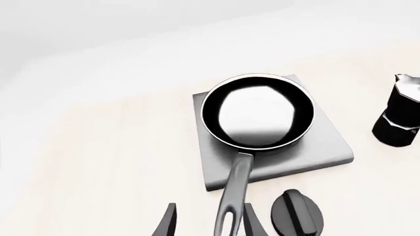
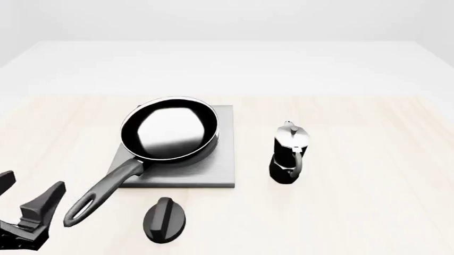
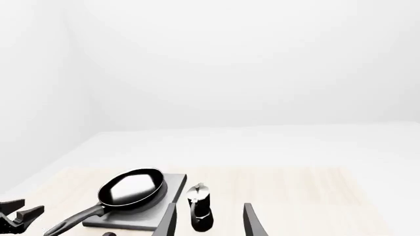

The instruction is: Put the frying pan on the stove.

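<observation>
On the stove [image 2: 206,172], toward its far left side, sits the frying pan [image 2: 170,133]. Its long handle sticks out over the near left edge, pointing slantwise toward the left gripper [image 2: 30,197]. That gripper is low at the left, fingers spread wide and holding nothing, just beside the handle's end. It is the nearer arm. The right gripper [image 3: 208,219] is well back, also open and empty.

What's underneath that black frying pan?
The frying pan sits on the stove, a flat grey metal slab whose edges and near corners show around it. The pan covers the slab's middle, so whatever lies there is hidden. The pan's handle sticks out past the slab over the table.
</observation>
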Controlling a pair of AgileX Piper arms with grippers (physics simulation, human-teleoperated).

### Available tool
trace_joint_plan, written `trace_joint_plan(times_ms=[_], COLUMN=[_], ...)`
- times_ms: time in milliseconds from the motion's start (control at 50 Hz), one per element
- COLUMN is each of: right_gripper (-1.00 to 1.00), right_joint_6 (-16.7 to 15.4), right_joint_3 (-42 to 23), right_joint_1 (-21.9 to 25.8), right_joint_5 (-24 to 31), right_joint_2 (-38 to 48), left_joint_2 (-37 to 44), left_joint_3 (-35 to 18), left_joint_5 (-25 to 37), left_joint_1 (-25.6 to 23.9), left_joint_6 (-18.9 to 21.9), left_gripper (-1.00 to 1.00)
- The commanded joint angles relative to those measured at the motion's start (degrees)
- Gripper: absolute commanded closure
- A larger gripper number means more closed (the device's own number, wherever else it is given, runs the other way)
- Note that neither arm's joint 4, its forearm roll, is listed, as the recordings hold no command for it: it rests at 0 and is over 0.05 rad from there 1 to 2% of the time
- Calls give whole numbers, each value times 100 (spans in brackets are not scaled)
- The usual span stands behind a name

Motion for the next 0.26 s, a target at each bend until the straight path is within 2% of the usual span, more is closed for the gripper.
trace_joint_plan(times_ms=[20,260], right_gripper=[-100,-100], right_joint_6=[-14,-27], right_joint_3=[-8,0], right_joint_1=[12,7], right_joint_5=[0,0], right_joint_2=[0,0], left_joint_2=[-1161,-1240], left_joint_3=[-33,-267], left_joint_5=[788,674], left_joint_1=[109,235], left_joint_6=[-195,-499], left_gripper=[-100,-100])
